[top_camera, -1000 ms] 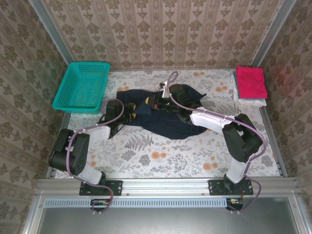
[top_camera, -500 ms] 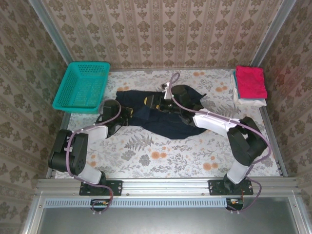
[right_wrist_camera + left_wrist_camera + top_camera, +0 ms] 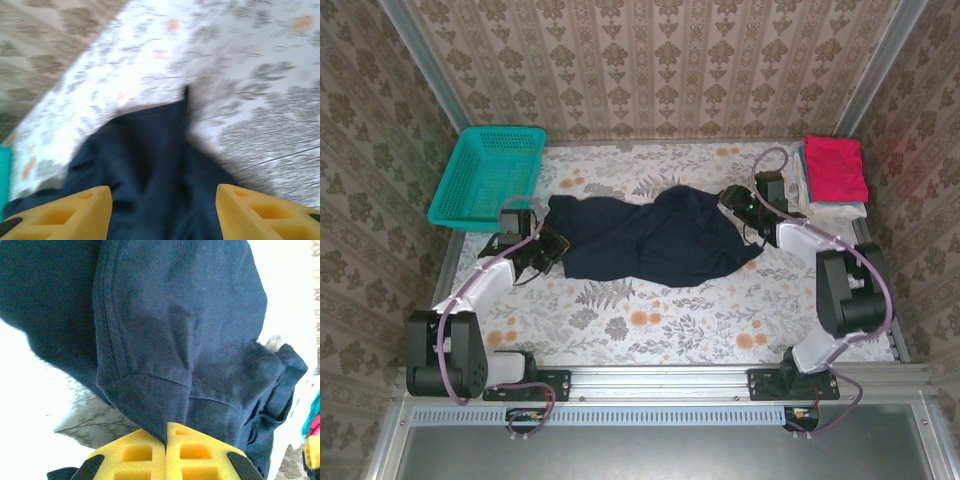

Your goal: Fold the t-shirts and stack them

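Top external view: the dark navy t-shirt [image 3: 650,240] lies spread out and rumpled across the middle of the bench [image 3: 650,325]. The left end effector [image 3: 552,247] is at the shirt's left edge. The right end effector [image 3: 738,203] is at the shirt's far right corner. So the shirt lies between the two.

Left wrist view: the two yellow fingers [image 3: 135,455] are pressed tight together. They pinch a fold of the navy cloth's hem. The rest of the shirt runs away from them across the bench.

Right wrist view: this end effector's fingers stand wide apart, one at each side of the picture. The navy cloth lies on the bench below and between them. They do not squeeze it.

At the far right corner of the bench, the pink t-shirt [image 3: 835,167] lies folded on top of the folded white t-shirt [image 3: 832,209]. This pile is near the right end effector but apart from it. A teal basket [image 3: 490,175] sits at the far left corner.
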Controlling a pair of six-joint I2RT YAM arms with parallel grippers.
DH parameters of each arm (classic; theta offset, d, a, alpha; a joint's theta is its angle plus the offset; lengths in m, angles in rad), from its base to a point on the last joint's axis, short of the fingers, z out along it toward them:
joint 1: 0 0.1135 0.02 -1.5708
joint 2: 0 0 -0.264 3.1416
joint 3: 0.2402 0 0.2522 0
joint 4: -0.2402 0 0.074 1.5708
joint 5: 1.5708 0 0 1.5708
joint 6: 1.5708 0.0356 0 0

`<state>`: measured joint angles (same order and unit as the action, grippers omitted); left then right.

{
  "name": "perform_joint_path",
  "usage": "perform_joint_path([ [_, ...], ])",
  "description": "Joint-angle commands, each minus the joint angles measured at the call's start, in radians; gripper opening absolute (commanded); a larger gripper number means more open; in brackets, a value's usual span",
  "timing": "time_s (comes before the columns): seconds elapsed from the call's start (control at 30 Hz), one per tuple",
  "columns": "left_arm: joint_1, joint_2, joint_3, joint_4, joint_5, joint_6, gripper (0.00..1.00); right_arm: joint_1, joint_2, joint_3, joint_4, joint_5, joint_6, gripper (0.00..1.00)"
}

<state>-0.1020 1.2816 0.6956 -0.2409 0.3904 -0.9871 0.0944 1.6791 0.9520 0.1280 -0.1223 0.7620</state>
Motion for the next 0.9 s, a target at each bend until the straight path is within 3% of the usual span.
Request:
perform_joint_path([
  [0.0,0.007,-0.006,0.027,-0.096,0.044,0.09,0.0,-0.035,0.135,0.11,-0.039,-0.082,-0.039,0.56],
  [0.23,0.007,0.007,0.047,-0.097,0.053,0.087,0.0,-0.036,0.384,0.356,-0.105,-0.218,-0.067,0.56],
  [0.33,0.007,0.014,0.05,-0.097,0.056,0.09,0.0,-0.035,0.445,0.417,-0.124,-0.233,-0.08,0.51],
  [0.37,0.007,0.018,0.051,-0.097,0.056,0.091,0.0,-0.035,0.464,0.44,-0.138,-0.239,-0.084,0.46],
  [0.47,0.01,0.028,0.07,-0.109,0.061,0.111,0.0,-0.034,0.475,0.474,-0.159,-0.239,-0.1,0.08],
  [0.5,0.009,0.028,0.08,-0.119,0.056,0.121,0.0,-0.034,0.46,0.475,-0.157,-0.228,-0.11,0.0],
  [0.67,0.043,0.05,0.176,-0.116,0.051,0.151,0.0,-0.048,0.384,0.553,-0.205,-0.186,-0.21,0.0],
  [0.87,0.136,0.122,0.478,-0.15,0.126,0.125,0.0,-0.103,0.224,0.641,-0.157,-0.215,-0.285,0.0],
])
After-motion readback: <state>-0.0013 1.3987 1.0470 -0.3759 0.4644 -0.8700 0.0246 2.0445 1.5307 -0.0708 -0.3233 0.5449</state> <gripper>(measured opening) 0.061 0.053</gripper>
